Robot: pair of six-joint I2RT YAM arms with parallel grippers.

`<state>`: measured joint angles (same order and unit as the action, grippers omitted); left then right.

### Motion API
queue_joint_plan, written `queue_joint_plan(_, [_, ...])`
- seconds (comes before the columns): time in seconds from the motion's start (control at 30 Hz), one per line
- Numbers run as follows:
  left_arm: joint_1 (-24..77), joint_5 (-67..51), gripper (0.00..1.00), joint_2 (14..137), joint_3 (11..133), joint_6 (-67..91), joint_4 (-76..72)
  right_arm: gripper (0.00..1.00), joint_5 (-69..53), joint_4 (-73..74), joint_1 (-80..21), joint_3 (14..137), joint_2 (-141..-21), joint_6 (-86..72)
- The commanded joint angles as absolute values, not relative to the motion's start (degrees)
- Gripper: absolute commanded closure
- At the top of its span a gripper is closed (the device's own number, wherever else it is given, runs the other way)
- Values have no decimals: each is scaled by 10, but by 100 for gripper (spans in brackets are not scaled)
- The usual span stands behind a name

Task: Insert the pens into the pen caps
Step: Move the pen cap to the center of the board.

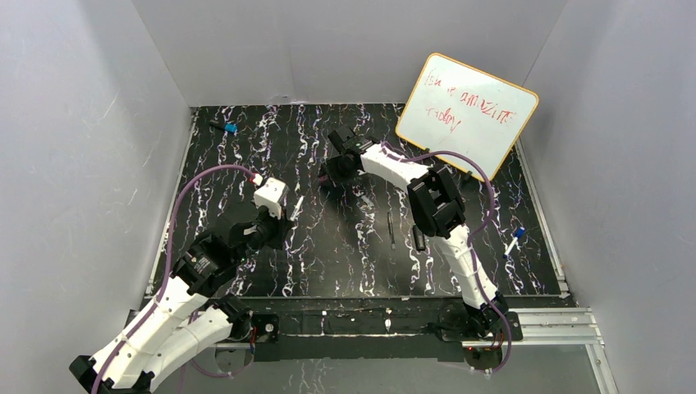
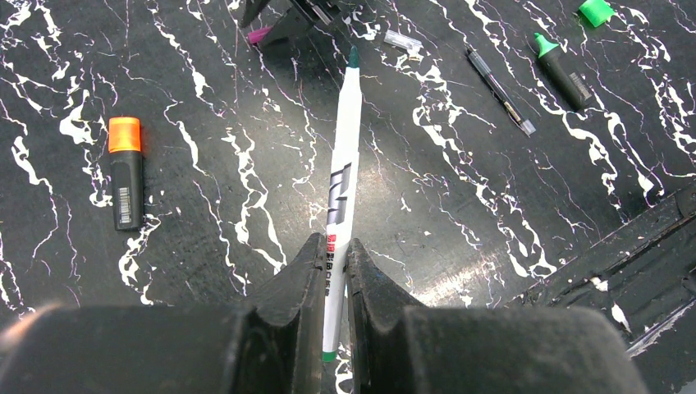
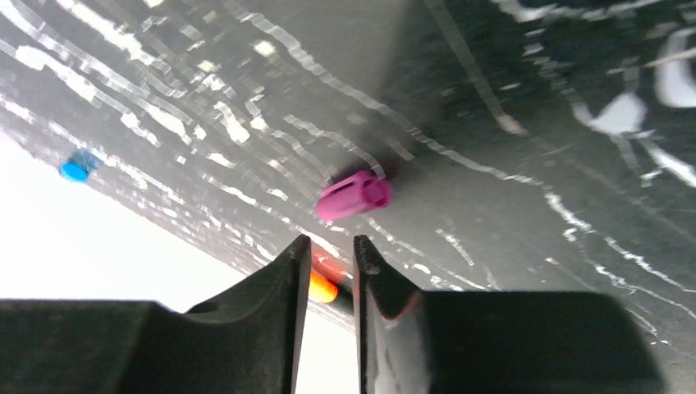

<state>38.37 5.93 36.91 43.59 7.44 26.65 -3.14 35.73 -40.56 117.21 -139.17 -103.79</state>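
Both arm bases sit nearest in the top view; left gripper point(image 1: 279, 215) pinches a slim white pen point(image 1: 297, 206). Left wrist: black fingers point(image 2: 305, 271) clamp it, tip forward. Right wrist: right gripper point(image 3: 330, 256) nearly pressed together, empty, purple plastic cap point(image 3: 353, 195) just beyond.

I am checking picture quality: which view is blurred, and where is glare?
Right wrist view: soft and blurred, the purple cap fuzzy, the lower left washed out white. Left wrist view: sharp, with glare on the table beside the white pen. Top view: evenly lit.
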Motion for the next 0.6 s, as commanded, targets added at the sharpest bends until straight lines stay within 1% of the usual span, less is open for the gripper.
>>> queue_joint_plan(0.0, [385, 57, 100, 366, 432, 68, 271, 63, -18, 334, -405, 1224, -1370, -989])
queue_joint_plan(0.07, [386, 57, 100, 367, 432, 67, 269, 58, -7, 323, -405, 1231, -1366, -966])
queue_joint_plan(0.13, [385, 58, 100, 368, 433, 67, 270, 50, -2, 309, -402, 1238, -1368, -933])
queue_joint_plan(0.2, [386, 58, 100, 367, 433, 67, 271, 39, -25, 279, -395, 1247, -1379, -881])
queue_joint_plan(0.23, [386, 58, 100, 366, 433, 67, 271, 38, -42, 264, -389, 1252, -1388, -852])
queue_joint_plan(0.33, [387, 59, 100, 365, 433, 66, 272, 37, -128, 179, -371, 1239, -1411, -743])
queue_joint_plan(0.4, [387, 60, 100, 364, 433, 66, 272, 38, -147, 135, -364, 1215, -1412, -677])
queue_joint_plan(0.47, [387, 60, 100, 364, 434, 65, 273, 38, -142, 103, -364, 1198, -1405, -613])
queue_joint_plan(0.5, [388, 61, 100, 363, 434, 65, 273, 39, -140, 96, -363, 1197, -1403, -584])
queue_joint_plan(0.57, [388, 62, 100, 363, 434, 65, 273, 46, -148, 111, -363, 1222, -1419, -534])
